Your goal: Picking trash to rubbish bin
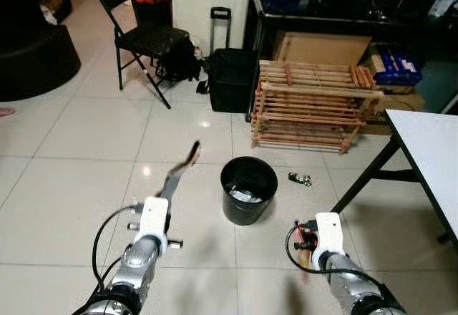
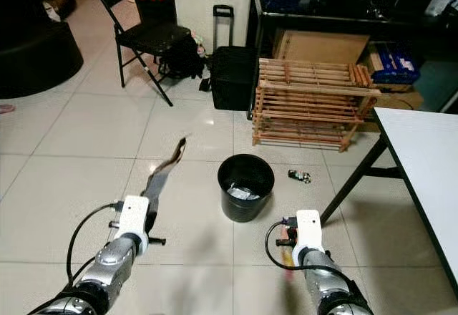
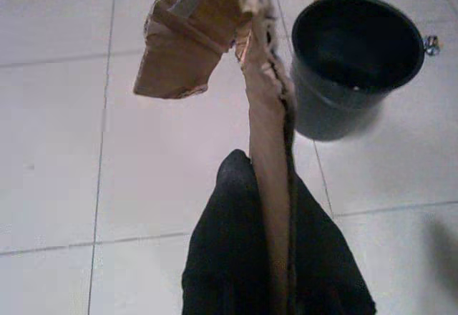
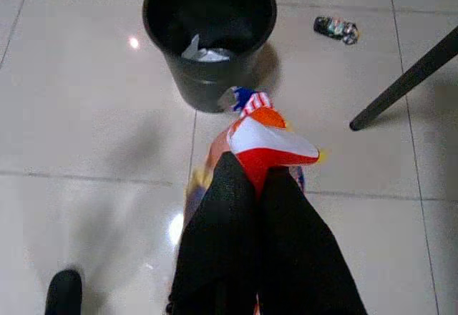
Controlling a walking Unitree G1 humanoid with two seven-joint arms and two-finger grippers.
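A round black rubbish bin [image 1: 248, 190] stands on the tiled floor ahead, with some pale crumpled trash inside. My left gripper [image 1: 174, 177] is shut on a long torn strip of brown cardboard [image 3: 266, 114], held up left of the bin [image 3: 356, 61]. My right gripper [image 4: 254, 186] is shut on a red, white and blue wrapper [image 4: 266, 137], low and short of the bin [image 4: 209, 28], to its right. A small crushed can [image 1: 300, 179] lies on the floor just right of the bin.
A white table [image 1: 433, 154] with black legs stands on the right. Behind the bin are a wooden slatted rack [image 1: 311, 104], a black suitcase [image 1: 230, 75] and a black folding chair [image 1: 143, 36]. Open tiled floor lies left of the bin.
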